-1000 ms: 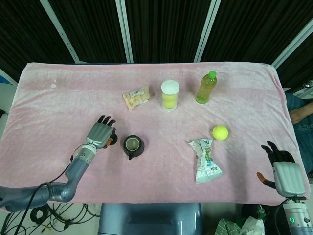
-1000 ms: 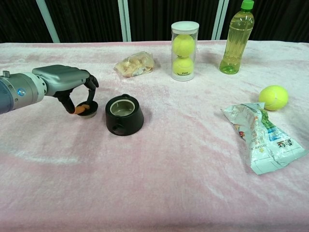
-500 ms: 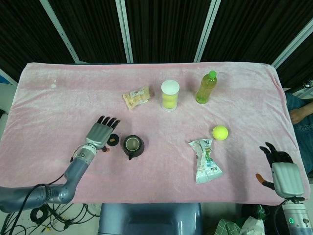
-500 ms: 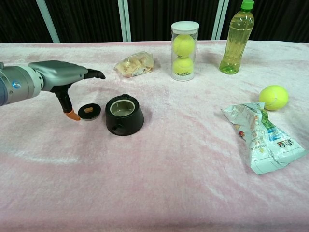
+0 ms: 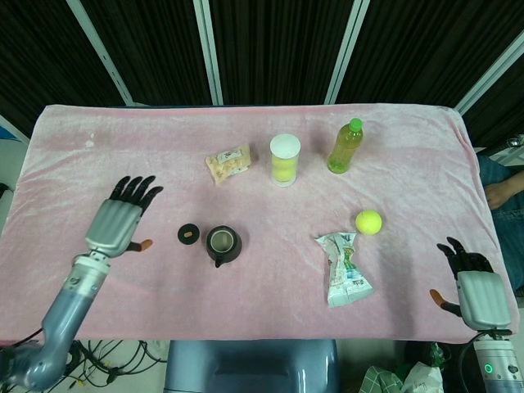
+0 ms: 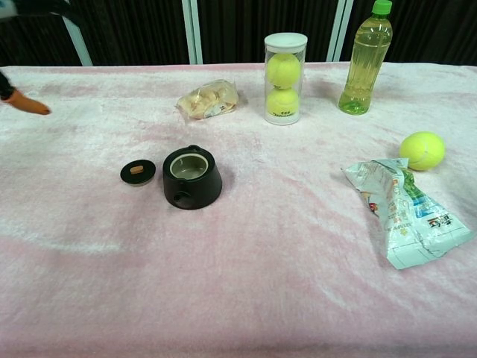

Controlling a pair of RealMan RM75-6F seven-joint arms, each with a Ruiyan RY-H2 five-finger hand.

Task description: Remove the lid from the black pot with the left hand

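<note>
The black pot (image 5: 223,245) (image 6: 191,178) stands uncovered on the pink cloth, its pale inside showing. Its small round black lid (image 5: 188,234) (image 6: 138,171), with an orange knob, lies flat on the cloth just left of the pot and apart from it. My left hand (image 5: 121,219) hangs raised well left of the lid, fingers spread, holding nothing; in the chest view its orange thumb tip (image 6: 28,105) shows at the left edge and part of the hand at the top left corner. My right hand (image 5: 473,286) hangs open above the table's near right corner, far from the pot.
A snack packet (image 5: 228,162), a clear tube of tennis balls (image 5: 284,159) and a green bottle (image 5: 345,146) stand at the back. A loose tennis ball (image 5: 368,221) and a crumpled bag (image 5: 344,268) lie to the right of the pot.
My left hand let go of the lid, which now lies left of the pot, then lifted and drew away to the left with fingers spread. The right hand stayed put.
</note>
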